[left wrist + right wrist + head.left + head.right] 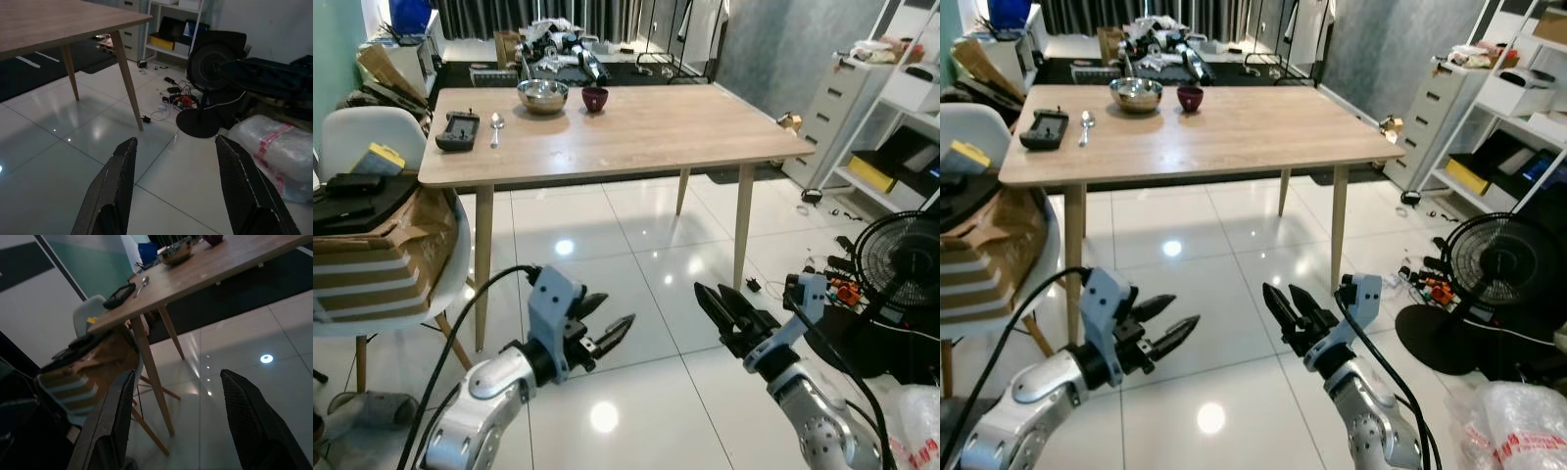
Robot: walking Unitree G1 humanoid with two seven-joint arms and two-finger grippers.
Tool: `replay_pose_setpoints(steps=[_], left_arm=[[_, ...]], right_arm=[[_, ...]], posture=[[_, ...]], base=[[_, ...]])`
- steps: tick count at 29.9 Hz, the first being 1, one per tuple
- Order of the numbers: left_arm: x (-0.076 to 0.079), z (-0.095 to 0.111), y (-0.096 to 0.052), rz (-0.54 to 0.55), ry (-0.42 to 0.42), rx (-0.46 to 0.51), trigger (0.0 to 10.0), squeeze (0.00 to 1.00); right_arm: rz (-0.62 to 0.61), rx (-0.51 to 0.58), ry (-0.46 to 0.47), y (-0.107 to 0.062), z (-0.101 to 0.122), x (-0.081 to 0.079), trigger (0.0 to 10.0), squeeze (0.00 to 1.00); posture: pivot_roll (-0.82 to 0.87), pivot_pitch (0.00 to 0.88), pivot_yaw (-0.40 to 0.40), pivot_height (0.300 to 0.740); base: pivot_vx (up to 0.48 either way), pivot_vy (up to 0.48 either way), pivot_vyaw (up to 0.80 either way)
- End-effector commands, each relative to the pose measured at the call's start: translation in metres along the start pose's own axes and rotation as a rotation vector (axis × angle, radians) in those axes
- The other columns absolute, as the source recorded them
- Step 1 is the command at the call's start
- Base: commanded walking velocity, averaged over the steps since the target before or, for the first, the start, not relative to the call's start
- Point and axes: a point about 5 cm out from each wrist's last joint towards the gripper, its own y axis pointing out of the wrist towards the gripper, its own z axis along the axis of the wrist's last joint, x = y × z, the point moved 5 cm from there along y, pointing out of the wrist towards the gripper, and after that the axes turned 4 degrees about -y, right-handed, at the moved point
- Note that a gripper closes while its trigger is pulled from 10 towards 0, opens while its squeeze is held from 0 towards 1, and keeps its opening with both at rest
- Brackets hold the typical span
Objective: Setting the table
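Note:
A light wooden table [656, 132] stands ahead of me. At its far left end sit a steel bowl [542, 95], a small dark red cup [595, 98], a metal spoon [495, 125] and a black handheld device [457, 130]. My left gripper [607, 333] hangs open high over the floor, well short of the table, nothing between its fingers [115, 188]. My right gripper [722, 305] is open too, level with it and empty, fingers [110, 423] spread wide.
A white chair [382, 137] at my left carries a brown paper bag [382, 250] and dark items. On the right stand a black floor fan [901, 262], a white shelf unit [891, 127], loose cables [827, 269] and a plastic-wrapped bundle [276, 147]. Glossy white tiles lie between.

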Motion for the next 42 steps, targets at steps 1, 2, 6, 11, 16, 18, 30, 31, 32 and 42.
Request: replay_pose_setpoints(steps=[1,2,6,11,16,18,30,31,32,42], left_arm=[[0.004,-0.002,0.001,-0.009,-0.002,-0.01,10.0,0.0],[0.003,-0.002,0.001,-0.005,-0.002,-0.01,10.0,0.0],[0.002,-0.002,0.001,0.001,-0.001,-0.012,10.0,0.0],[0.001,-0.003,0.0,0.012,-0.001,-0.016,10.0,0.0],[0.0,-0.004,-0.001,0.015,-0.002,-0.019,10.0,0.0],[0.0,-0.003,-0.002,0.013,-0.003,-0.019,10.0,0.0],[-0.001,0.007,-0.028,-0.055,0.017,-0.042,10.0,0.0],[-0.001,0.007,-0.028,-0.053,0.018,-0.042,10.0,0.0],[-0.001,0.007,-0.028,-0.053,0.018,-0.042,10.0,0.0],[-0.003,0.009,-0.028,-0.034,0.018,-0.043,10.0,0.0]], right_arm=[[-0.02,0.0,0.001,-0.004,0.0,0.006,10.0,0.0],[-0.022,0.001,0.001,-0.005,0.0,0.006,10.0,0.0],[-0.024,0.0,0.002,-0.005,-0.001,0.006,10.0,0.0],[-0.013,-0.008,-0.004,-0.006,-0.004,0.003,10.0,0.0],[0.084,-0.059,-0.038,-0.008,-0.011,-0.01,10.0,0.0],[0.154,-0.098,-0.064,-0.011,-0.016,-0.019,10.0,0.0],[0.244,-0.166,-0.3,-0.017,-0.023,-0.027,10.0,0.0],[0.23,-0.152,-0.299,-0.015,-0.022,-0.026,10.0,0.0],[0.23,-0.152,-0.299,-0.015,-0.022,-0.026,10.0,0.0],[0.188,-0.095,-0.247,-0.008,-0.016,-0.027,10.0,0.0]], posture=[[0.08,0.046,0.01,0.74],[0.08,0.048,0.009,0.74],[0.08,0.048,0.009,0.74],[0.09,0.047,0.009,0.74],[0.09,0.045,0.01,0.74],[0.09,0.043,0.012,0.74],[0.1,0.043,0.016,0.74],[0.1,0.043,0.016,0.74],[0.1,0.043,0.016,0.74],[0.11,0.05,0.02,0.74]], base=[[0.469,0.0,0.0],[0.469,0.0,0.0],[0.469,0.0,0.0],[0.471,0.0,0.0],[0.47,0.0,0.0],[0.469,0.0,0.0],[0.469,0.0,0.0],[0.472,0.0,0.0],[0.472,0.0,0.0],[0.469,0.0,0.0]])
